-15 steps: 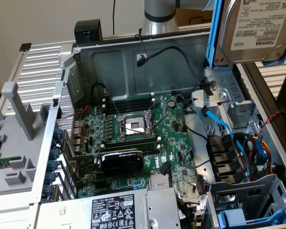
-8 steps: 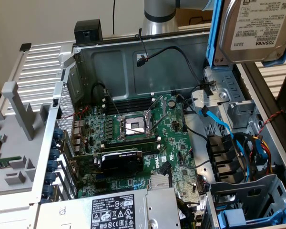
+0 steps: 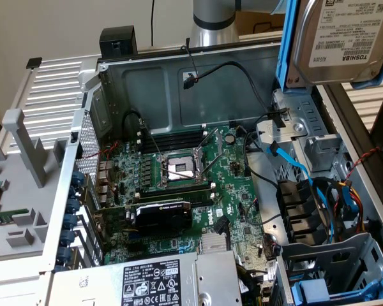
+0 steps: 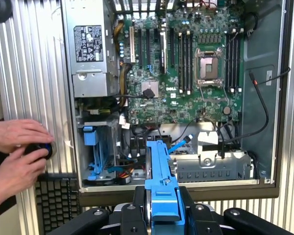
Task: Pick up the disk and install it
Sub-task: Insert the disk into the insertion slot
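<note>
Above the open computer case [image 3: 159,83], the gripper [image 4: 162,208] pinches the disk [image 3: 345,38]; silver metal, white label, blue carrier.

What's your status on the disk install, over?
Gripper shut on the disk. Disk aloft above the open case, not yet installed. Person's hands beside the case, outside it.

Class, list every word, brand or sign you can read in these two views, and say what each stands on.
"TOSHIBA": white label of the disk.
"DELL": motherboard, faint.
Power supply label: warning signs; print too small to read.
Other print on the disk's label: too small.
</note>
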You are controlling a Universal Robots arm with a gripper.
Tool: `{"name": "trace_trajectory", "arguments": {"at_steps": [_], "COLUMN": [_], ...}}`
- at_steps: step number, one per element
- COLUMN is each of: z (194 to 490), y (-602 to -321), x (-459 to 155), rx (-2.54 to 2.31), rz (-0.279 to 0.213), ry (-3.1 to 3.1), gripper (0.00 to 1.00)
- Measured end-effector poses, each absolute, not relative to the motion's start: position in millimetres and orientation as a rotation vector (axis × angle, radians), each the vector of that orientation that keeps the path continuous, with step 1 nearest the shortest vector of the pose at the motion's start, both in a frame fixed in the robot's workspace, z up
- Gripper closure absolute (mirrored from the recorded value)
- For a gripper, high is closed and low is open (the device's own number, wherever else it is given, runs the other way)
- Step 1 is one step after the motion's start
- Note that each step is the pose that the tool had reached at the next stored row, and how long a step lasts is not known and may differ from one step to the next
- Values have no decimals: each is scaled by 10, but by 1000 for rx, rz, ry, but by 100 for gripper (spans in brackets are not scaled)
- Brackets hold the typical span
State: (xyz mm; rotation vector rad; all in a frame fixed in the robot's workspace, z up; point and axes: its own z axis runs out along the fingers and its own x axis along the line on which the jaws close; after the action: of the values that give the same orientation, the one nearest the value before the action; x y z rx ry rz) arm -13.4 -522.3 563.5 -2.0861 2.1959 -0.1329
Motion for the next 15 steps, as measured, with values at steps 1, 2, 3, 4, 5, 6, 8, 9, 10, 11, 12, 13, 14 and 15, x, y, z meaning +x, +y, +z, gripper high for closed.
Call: {"name": "trace_trajectory", "arguments": {"at_steps": [1,2,3,4,5,6,8,9,10,11,12,13,14,15], "z": [5635,5635,5635,5635,5635,5634,5635,5634,5634,5634,5634,5634,5634,5634], "y": [-5226,-5230,-5235,-5240,-5248,-5254,-5269,-5278,-5287,-5297,-5307,-5319,-5332,-5345], "x": [-137,-137,-137,-137,-138,-138,-138,-138,-138,-138,-138,-137,-137,-137], "rx": [-2086,-2086,-2086,-2087,-2087,-2087,-2088,-2088,-2089,-2089,-2089,-2089,-2089,-2089], "rz": [-136,-140,-144,-148,-153,-157,-165,-168,-171,-174,-177,-180,-182,-184], "ry": [2198,2200,2202,2204,2207,2209,2213,2215,2217,2218,2220,2221,2222,2223], "gripper": [63,63,63,63,63,63,63,63,63,63,63,63,63,63]}}
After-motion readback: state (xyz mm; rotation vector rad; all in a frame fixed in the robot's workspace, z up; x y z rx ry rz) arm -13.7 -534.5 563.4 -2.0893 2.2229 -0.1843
